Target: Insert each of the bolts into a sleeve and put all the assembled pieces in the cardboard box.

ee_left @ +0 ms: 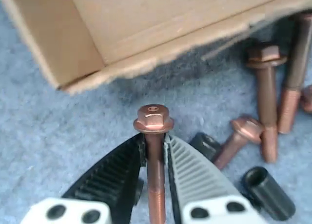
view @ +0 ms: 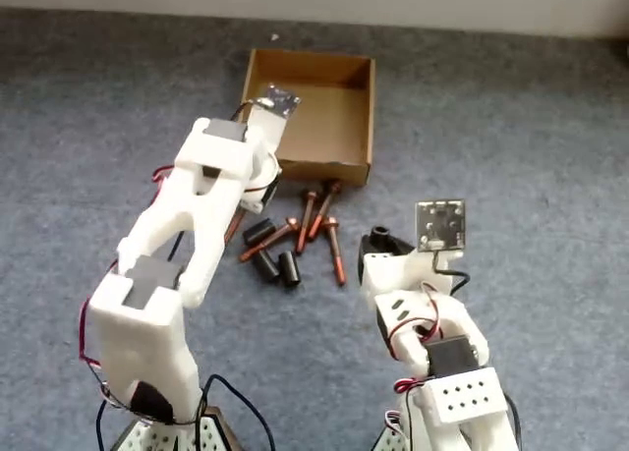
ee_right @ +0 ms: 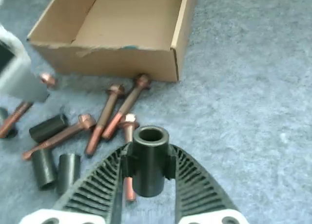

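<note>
Two grippers, one part each right now. The left gripper (ee_left: 155, 137) is pinching a copper-coloured bolt (ee_left: 153, 120) by the shaft just under its flanged hex head. Its jaws are pressing on the shaft from both sides, and the head is poking out past the fingertips. It's hanging over the grey carpet (ee_left: 58, 136), just in front of the near wall of the cardboard box (ee_left: 146, 33) and close to one corner.

The right gripper (ee_right: 148, 148) is clamping a black sleeve (ee_right: 148, 165) around its middle. Its jaws are squeezing snug against the sides, and the sleeve's open end is showing beyond the tips. In the high view that arm is sitting back nearer the bases, off to one side of the parts pile and well apart from the box.

Everything else is lying on the carpet between the two arms, just in front of the box. Four loose bolts (view: 335, 250) are lying at mixed angles, two of them side by side with heads pointing at the box wall. Four loose sleeves (view: 289, 268) are lying there too, two next to each other, the third just beside a bolt and the fourth by the bolt in the left gripper. The box is sitting open side up.
</note>
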`<action>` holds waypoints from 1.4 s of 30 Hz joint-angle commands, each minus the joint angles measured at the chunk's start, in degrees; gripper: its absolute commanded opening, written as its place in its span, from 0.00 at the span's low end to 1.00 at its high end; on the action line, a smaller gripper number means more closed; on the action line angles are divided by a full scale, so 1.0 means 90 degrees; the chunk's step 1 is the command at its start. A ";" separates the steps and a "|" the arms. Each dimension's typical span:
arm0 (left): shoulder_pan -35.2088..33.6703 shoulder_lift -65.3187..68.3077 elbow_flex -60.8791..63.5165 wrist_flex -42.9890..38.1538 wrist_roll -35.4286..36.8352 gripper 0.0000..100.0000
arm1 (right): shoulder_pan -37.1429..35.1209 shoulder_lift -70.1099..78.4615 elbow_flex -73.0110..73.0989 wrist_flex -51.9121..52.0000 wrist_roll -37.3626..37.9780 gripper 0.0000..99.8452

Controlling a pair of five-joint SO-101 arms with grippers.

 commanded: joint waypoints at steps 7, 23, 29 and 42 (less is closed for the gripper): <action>0.0063 -0.4098 0.2984 -0.1631 0.0449 0.00 | -0.0591 -0.0142 -0.0112 0.0171 -0.0059 0.00; 0.0581 -1.0427 0.5338 -0.2745 0.1817 0.00 | -0.2408 -0.3209 0.0484 0.0142 -0.0020 0.00; 0.1343 -1.1639 0.5455 -0.2755 0.2100 0.00 | -0.3111 -0.3277 0.0845 0.0122 0.0000 0.00; 0.1890 -1.3143 0.6901 -0.3243 0.2081 0.00 | -0.3736 -0.3277 0.0904 -0.1402 0.1182 0.00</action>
